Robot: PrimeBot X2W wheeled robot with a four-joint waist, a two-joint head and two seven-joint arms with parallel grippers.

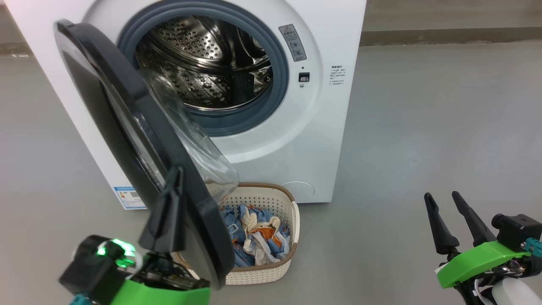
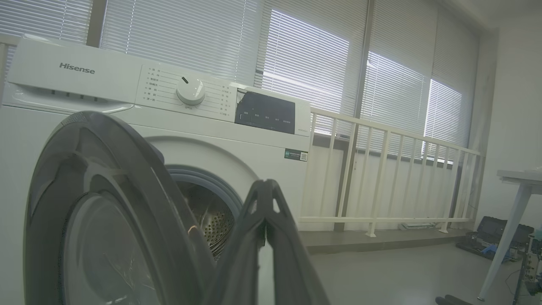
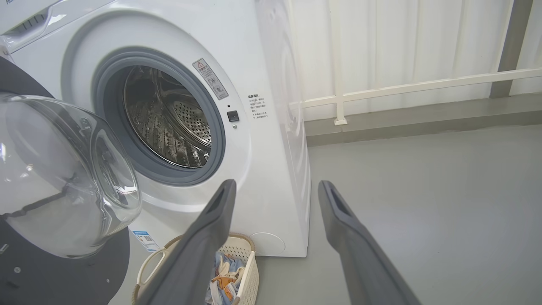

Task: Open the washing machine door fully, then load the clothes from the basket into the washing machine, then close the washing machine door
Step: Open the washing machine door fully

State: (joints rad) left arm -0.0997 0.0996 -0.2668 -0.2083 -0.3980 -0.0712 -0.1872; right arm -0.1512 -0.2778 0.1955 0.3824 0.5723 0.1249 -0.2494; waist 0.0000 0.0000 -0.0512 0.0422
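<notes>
The left gripper had its two dark fingers pressed flat together with nothing between them. Their tips lay against the black rim of the washing machine door near its lower edge, though whether they actually touched it could not be told. The door stood only partly swung out. Its clear glass bowl hung over the far-left part of the basket, which sat on the floor just in front of the washing machine with the clothes heaped inside. Behind the door, the steel drum was exposed and looked empty. The right gripper hovered well apart at the lower right, jaws spread, holding nothing.

The first step, opening the door fully, appeared to be the one in hand. The next move seemed to call for a sideways push with the closed fingers, swinging the door wider toward the robot's left until it cleared the basket. Only then could either gripper reach down for the clothes.
</notes>
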